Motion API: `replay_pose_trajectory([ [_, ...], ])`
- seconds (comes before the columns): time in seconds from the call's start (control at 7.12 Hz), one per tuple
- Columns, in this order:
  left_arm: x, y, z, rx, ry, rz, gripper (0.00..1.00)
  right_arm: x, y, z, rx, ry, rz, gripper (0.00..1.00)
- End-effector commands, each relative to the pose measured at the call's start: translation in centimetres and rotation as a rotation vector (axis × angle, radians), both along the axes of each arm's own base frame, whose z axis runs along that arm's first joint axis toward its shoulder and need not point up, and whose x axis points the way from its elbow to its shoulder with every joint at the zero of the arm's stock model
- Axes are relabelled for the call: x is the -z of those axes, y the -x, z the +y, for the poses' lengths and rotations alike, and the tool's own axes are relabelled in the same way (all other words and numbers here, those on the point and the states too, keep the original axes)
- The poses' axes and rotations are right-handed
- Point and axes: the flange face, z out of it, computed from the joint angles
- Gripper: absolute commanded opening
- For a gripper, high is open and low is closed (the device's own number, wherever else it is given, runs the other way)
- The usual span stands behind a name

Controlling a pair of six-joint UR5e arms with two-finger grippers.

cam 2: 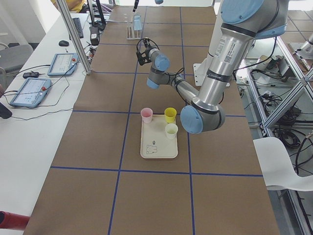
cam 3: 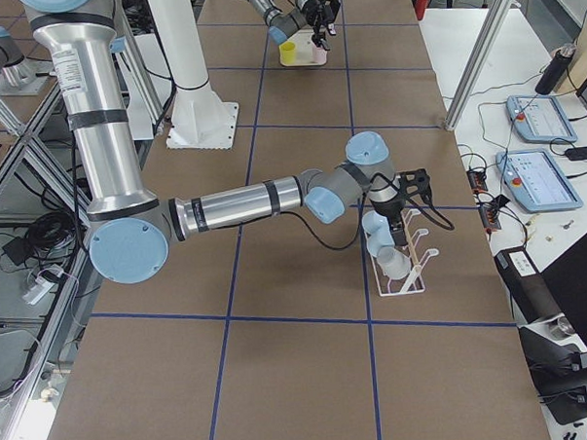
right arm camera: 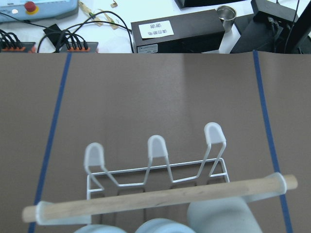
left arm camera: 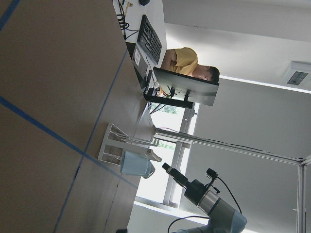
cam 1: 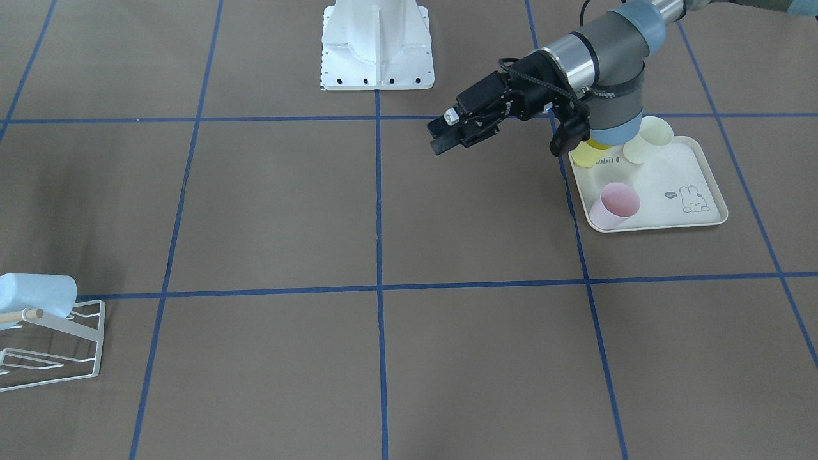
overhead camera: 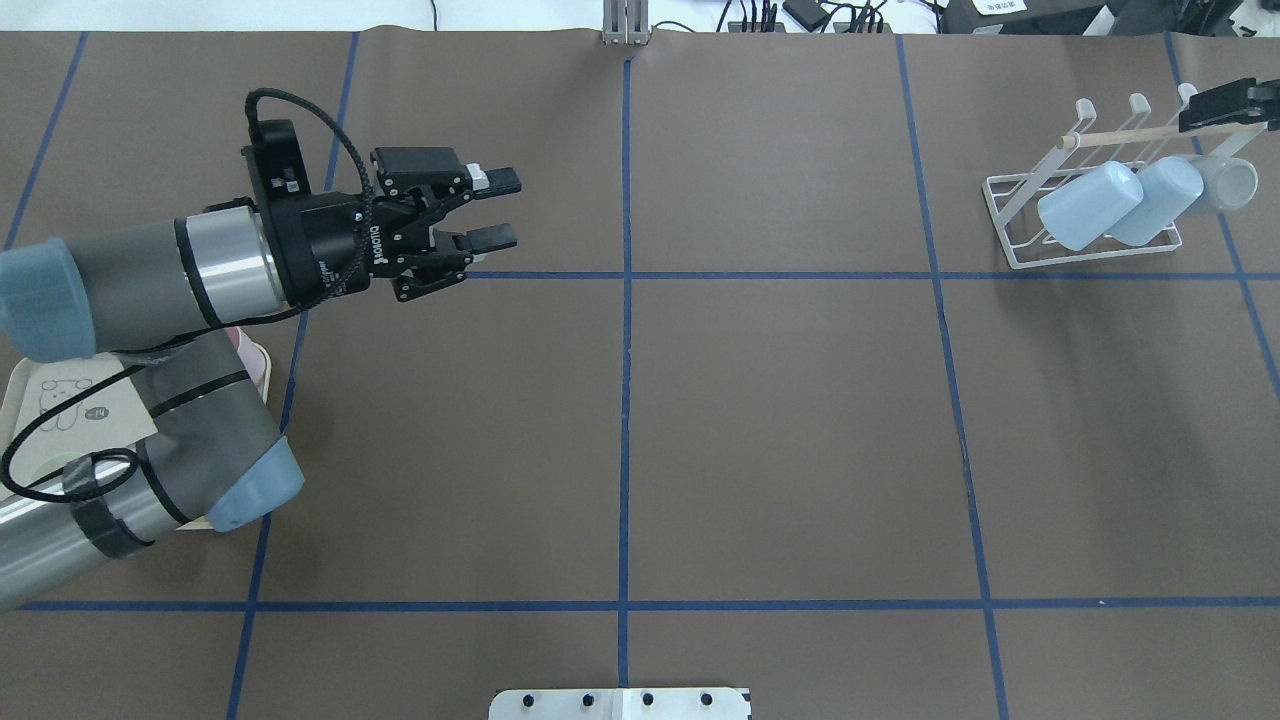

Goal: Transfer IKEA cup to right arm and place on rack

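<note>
Two light blue IKEA cups (overhead camera: 1090, 205) and a greyish-white one lie tipped on the white wire rack (overhead camera: 1010, 215) at the table's far right, under its wooden dowel (overhead camera: 1130, 133). My right gripper (overhead camera: 1205, 108) hovers over the rack's right end, above the third cup (overhead camera: 1225, 183); I cannot tell whether it is open or shut. The right wrist view looks down on the dowel (right arm camera: 160, 196) and cup bottoms (right arm camera: 223, 216), with no fingers showing. Left of the table's middle, my left gripper (overhead camera: 495, 210) hangs open and empty above the table.
A cream rabbit-print tray (cam 1: 677, 191) under my left arm holds a pink cup (cam 1: 615, 204), a yellow cup (cam 1: 591, 153) and a pale green cup (cam 1: 648, 139). The robot's white base (cam 1: 377, 51) stands at the table's edge. Blue tape lines cross the brown table.
</note>
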Motion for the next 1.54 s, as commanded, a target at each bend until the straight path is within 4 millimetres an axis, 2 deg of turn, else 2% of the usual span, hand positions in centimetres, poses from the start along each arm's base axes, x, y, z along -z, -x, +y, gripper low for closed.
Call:
replay_pose_trajectory([
  [0.0,-8.4,7.8,-2.8,0.099,-0.11,-0.332,0.66,1.9,-0.6,3.3,-0.01,0.001,-0.058,0.99],
  [0.28,-16.2,13.3,-1.8,0.158,-0.213,-0.657,0.63,2.2,-0.4,3.7,-0.006,-0.003,-0.058,0.99],
  [0.42,-18.4,15.8,-0.1,0.143,-0.247,-0.86,0.63,2.3,-0.4,3.8,-0.005,-0.006,-0.06,0.99],
  [0.56,-21.0,18.6,3.3,0.092,-0.276,-1.04,0.63,2.4,-0.3,3.8,-0.002,-0.007,-0.06,0.99],
  [0.7,-23.2,19.9,5.2,0.035,-0.221,-1.124,0.64,2.3,-0.1,3.8,0.001,-0.006,-0.06,0.99],
  [0.84,-25.0,21.5,8.2,-0.015,-0.18,-1.164,0.65,2.0,0.0,3.8,0.001,-0.002,-0.058,0.99],
  [0.98,-26.8,22.2,10.1,-0.062,-0.154,-1.19,0.66,2.1,0.0,3.8,0.0,-0.003,-0.057,0.99],
  [1.12,-27.6,22.6,11.1,-0.09,-0.138,-1.196,0.73,1.9,-0.1,3.8,-0.001,0.001,-0.055,0.99],
  [1.26,-28.9,21.4,11.6,-0.163,-0.104,-1.223,0.73,1.7,0.0,3.9,0.002,0.004,-0.055,0.99],
  [1.4,-29.3,19.4,12.4,-0.227,-0.114,-1.235,0.75,1.6,0.2,3.9,0.004,0.005,-0.053,0.99],
])
